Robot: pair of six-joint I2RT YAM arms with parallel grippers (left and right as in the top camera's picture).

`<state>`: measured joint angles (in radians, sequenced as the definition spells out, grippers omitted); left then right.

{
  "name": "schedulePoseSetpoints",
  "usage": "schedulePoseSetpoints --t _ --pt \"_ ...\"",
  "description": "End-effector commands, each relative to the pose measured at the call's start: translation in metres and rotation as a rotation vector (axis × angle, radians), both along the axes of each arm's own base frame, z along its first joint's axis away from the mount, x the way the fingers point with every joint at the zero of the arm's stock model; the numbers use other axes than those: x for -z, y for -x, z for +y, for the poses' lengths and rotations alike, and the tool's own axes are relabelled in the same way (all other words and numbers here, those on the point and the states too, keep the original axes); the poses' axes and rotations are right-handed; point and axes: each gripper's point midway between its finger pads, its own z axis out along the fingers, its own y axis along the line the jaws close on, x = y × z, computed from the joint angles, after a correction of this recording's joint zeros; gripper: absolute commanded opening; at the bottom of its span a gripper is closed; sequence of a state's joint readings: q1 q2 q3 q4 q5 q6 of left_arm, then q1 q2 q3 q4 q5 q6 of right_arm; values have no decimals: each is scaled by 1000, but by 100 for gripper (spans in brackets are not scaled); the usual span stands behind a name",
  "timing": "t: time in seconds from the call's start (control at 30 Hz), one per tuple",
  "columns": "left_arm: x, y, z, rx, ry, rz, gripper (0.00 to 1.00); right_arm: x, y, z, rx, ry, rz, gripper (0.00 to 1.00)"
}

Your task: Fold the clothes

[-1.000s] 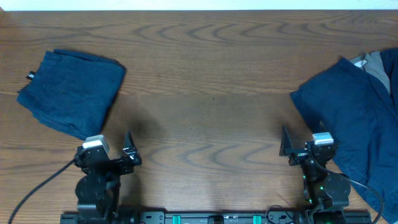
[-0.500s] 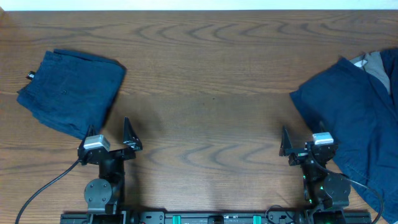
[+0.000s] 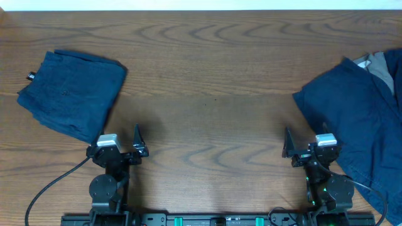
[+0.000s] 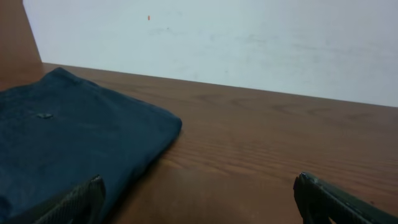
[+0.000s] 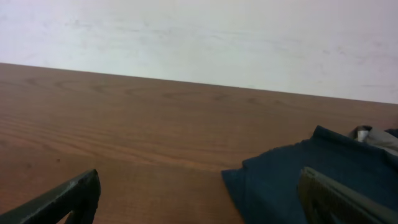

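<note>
A folded dark navy garment (image 3: 72, 94) lies flat at the table's left; it also shows in the left wrist view (image 4: 68, 143). A crumpled pile of navy clothes (image 3: 355, 119) covers the right edge and shows in the right wrist view (image 5: 298, 174). My left gripper (image 3: 118, 139) is open and empty near the front edge, just right of the folded garment's near corner; in its own view (image 4: 199, 193) the jaws are wide apart. My right gripper (image 3: 306, 143) is open and empty beside the pile's left edge, jaws wide in its own view (image 5: 199, 186). No coral-red garment is in view.
The wooden table (image 3: 207, 88) runs between the two garments. A pale grey cloth (image 3: 375, 63) peeks out from the navy pile at the far right and shows in the right wrist view (image 5: 373, 135). A white wall stands behind the table.
My left gripper has shifted to the right along the front edge and straightened, staying open. The right arm and both garments have not moved.
</note>
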<state>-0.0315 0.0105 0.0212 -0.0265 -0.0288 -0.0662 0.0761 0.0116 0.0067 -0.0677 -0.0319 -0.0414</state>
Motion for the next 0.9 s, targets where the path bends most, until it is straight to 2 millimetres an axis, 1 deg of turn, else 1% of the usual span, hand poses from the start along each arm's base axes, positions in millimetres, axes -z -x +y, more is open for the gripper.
schedulePoseSetpoints --t 0.0,0.87 --pt "18 1 4 -13 -9 54 98 0 1 3 -13 16 -3 99" --pt "18 1 3 -5 -8 56 98 0 1 3 -13 16 -3 99"
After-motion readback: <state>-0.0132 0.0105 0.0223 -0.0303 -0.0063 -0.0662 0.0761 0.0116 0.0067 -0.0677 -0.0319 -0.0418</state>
